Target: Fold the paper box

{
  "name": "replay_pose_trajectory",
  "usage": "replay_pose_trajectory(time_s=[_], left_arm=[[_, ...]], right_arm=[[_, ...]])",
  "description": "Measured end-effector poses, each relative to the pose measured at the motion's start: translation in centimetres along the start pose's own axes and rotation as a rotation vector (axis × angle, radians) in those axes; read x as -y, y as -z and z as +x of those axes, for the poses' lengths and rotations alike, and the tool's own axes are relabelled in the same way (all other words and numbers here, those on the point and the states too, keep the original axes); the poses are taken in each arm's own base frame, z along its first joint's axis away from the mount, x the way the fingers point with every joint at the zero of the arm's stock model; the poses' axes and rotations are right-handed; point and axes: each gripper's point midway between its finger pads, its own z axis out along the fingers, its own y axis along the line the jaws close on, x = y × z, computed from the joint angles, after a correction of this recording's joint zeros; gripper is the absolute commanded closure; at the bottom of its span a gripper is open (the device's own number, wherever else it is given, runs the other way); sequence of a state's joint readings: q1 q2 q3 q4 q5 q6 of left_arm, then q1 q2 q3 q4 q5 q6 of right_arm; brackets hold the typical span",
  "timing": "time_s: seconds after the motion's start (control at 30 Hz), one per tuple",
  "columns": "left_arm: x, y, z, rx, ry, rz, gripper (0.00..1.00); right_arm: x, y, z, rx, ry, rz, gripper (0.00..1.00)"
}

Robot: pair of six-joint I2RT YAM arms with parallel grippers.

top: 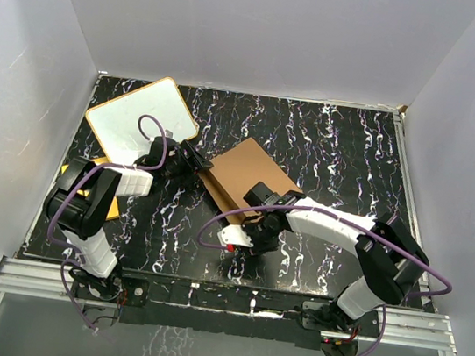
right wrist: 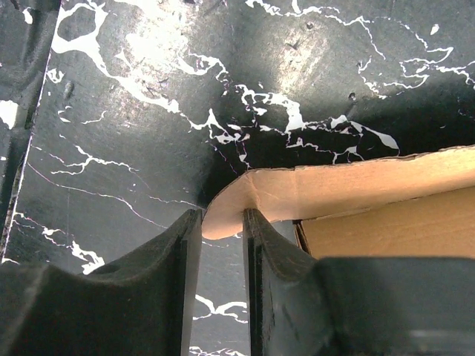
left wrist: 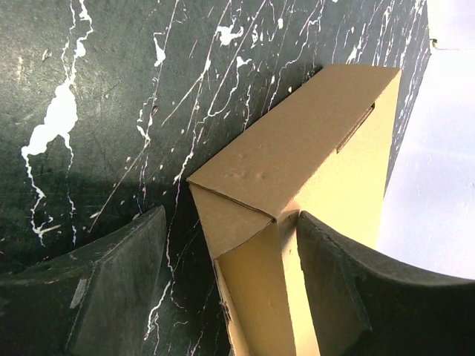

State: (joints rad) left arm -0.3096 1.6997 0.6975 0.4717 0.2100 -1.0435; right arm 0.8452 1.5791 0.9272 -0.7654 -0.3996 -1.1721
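Observation:
The brown paper box (top: 251,173) lies in the middle of the black marbled table as a shallow box with raised walls. My left gripper (top: 194,159) is at its left corner. In the left wrist view it (left wrist: 230,285) is open, astride the corner wall of the box (left wrist: 297,159); the right finger (left wrist: 356,297) lies against that wall. My right gripper (top: 253,226) is at the box's near corner. In the right wrist view it (right wrist: 223,245) stands open by a narrow gap, with the rounded end of a cardboard flap (right wrist: 312,189) lying across the fingertips.
A white board with an orange rim (top: 139,120) lies at the back left, close behind my left gripper. An orange-yellow sheet (top: 111,206) lies partly under the left arm. White walls enclose the table (top: 348,149) on three sides.

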Motion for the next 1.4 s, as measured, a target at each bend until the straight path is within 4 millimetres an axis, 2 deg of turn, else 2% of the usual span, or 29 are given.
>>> replay_pose_trajectory(time_s=[0.07, 0.2, 0.3, 0.43, 0.57, 0.77, 1.0, 1.17, 1.4], left_arm=[[0.0, -0.1, 0.0, -0.001, 0.000, 0.003, 0.34], [0.1, -0.3, -0.2, 0.001, -0.001, 0.016, 0.34], [0.1, -0.4, -0.3, 0.006, -0.002, 0.022, 0.34], [0.1, -0.4, -0.5, 0.017, -0.002, 0.026, 0.34], [0.0, -0.4, -0.6, 0.021, -0.003, 0.031, 0.35], [0.0, -0.4, -0.7, 0.024, -0.002, 0.037, 0.35], [0.0, -0.4, -0.8, 0.028, -0.002, 0.040, 0.35], [0.0, -0.5, -0.8, 0.026, -0.002, 0.040, 0.35], [0.1, -0.5, -0.8, 0.022, -0.003, 0.046, 0.35]], right_arm=[[0.0, 0.0, 0.0, -0.001, -0.004, 0.002, 0.79], [0.2, 0.2, -0.1, -0.007, -0.017, 0.006, 0.81], [0.5, 0.2, -0.2, -0.020, -0.044, 0.004, 0.78], [0.7, 0.4, -0.1, -0.042, -0.088, 0.020, 0.67], [1.3, 0.8, 0.1, -0.057, -0.113, 0.059, 0.66], [3.0, 2.2, -0.7, -0.038, -0.120, 0.162, 0.72], [3.5, 2.0, -1.2, -0.022, -0.124, 0.184, 0.78], [3.7, 1.8, -1.6, -0.017, -0.098, 0.190, 0.88], [3.7, 1.2, -2.5, -0.032, -0.036, 0.166, 0.90]])
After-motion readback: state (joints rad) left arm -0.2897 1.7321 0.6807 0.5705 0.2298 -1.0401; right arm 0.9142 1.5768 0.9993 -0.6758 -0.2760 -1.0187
